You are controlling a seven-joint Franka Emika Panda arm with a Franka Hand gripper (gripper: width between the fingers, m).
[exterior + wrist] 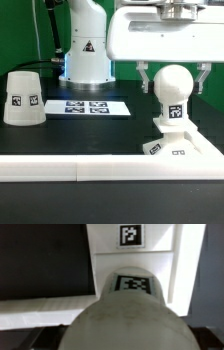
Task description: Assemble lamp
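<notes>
The white round-headed bulb (172, 100) stands upright on the flat square base (185, 150) at the exterior view's right. My gripper (174, 90) comes down from above with a dark finger on each side of the bulb's head, pressed close against it. In the wrist view the bulb (125, 308) fills the space between the fingers of the gripper (125, 341), its tag facing sideways, and the base (135, 259) lies beyond it. The white cone shade (22, 98) stands alone on the black table at the exterior view's left.
The marker board (88, 105) lies flat between the shade and the bulb. A long white rail (60, 168) runs along the table's front edge and shows in the wrist view (40, 311). The robot's white pedestal (85, 50) stands at the back.
</notes>
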